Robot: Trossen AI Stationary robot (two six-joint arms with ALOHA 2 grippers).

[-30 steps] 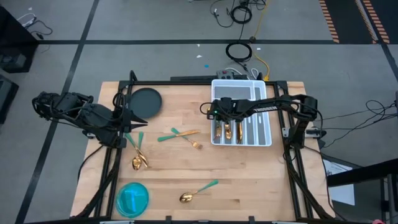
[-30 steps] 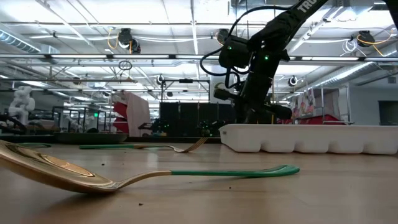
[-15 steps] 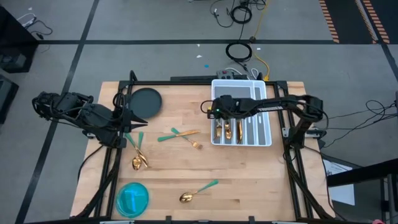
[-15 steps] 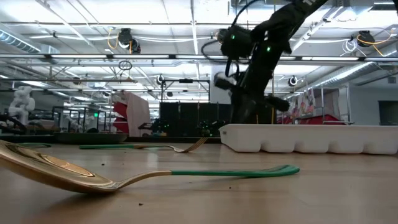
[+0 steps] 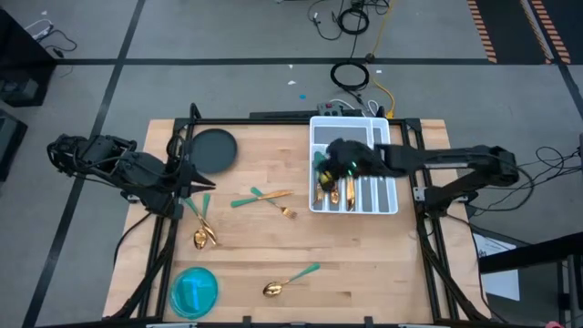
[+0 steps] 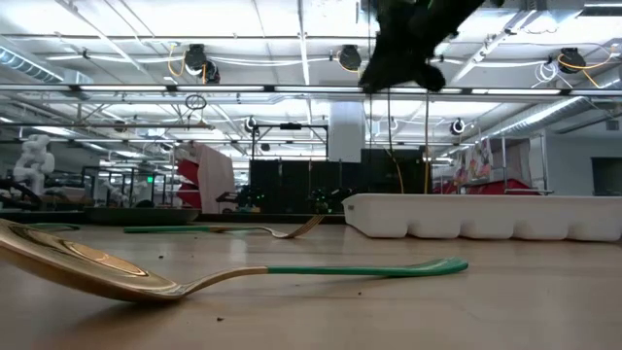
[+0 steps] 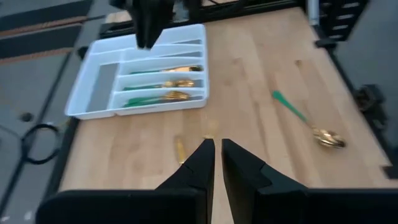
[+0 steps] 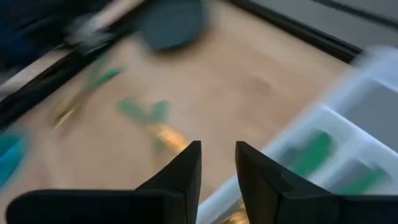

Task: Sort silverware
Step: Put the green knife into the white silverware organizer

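Robotics lab: taped concrete floor (image 5: 82,91), ceiling trusses (image 6: 146,92), loose cables (image 5: 351,18).

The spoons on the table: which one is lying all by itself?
The spoon at the table's front edge, beside the blue plate. Nothing touches it; the other loose cutlery lies in pairs, one by the left gripper, one mid-table.

Bright, even light falls on me from overhead; in the low view long ceiling strips glare white in the room beyond the table. My right gripper (image 8: 217,163) looks out on heavy motion blur: the white tray (image 8: 348,124) ahead of it smears into streaks. The spoon (image 6: 194,277) nearest the low camera is soft, glinting gold. Beyond my left gripper (image 7: 214,162), shadows on the wooden table (image 7: 249,81) are faint.
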